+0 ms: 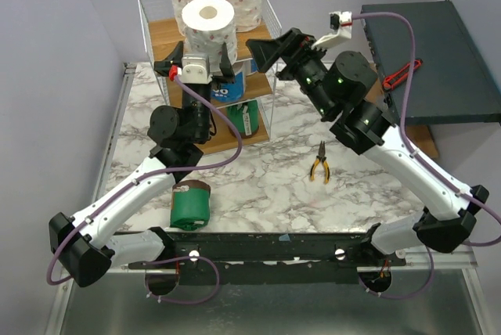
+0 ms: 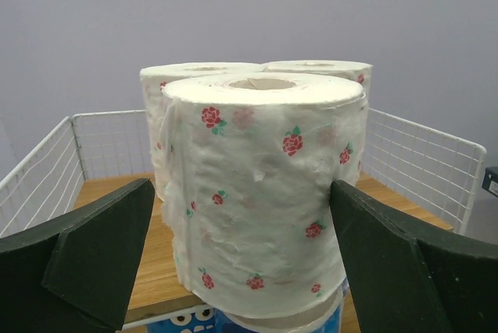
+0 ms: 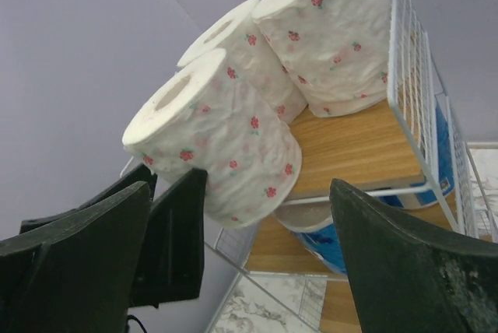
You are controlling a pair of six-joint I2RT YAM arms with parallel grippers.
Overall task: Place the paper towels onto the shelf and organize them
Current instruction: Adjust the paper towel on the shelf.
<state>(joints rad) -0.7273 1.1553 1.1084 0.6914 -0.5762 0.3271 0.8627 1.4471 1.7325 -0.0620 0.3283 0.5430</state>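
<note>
The shelf carries three white, rose-speckled paper towels on its top board. The front roll stands at the board's front edge, its base overhanging the wire rim. My left gripper is open around that roll; the right finger touches its side and the left finger stands just clear. My right gripper is open beside the shelf's right front, with nothing in it. A blue-wrapped roll sits on the middle tier. One green roll is on the lowest tier and another lies on the table.
Yellow-handled pliers lie on the marble table right of the shelf. A dark flat box sits at the far right with a red-handled tool at its edge. White wire sides ring the top tier.
</note>
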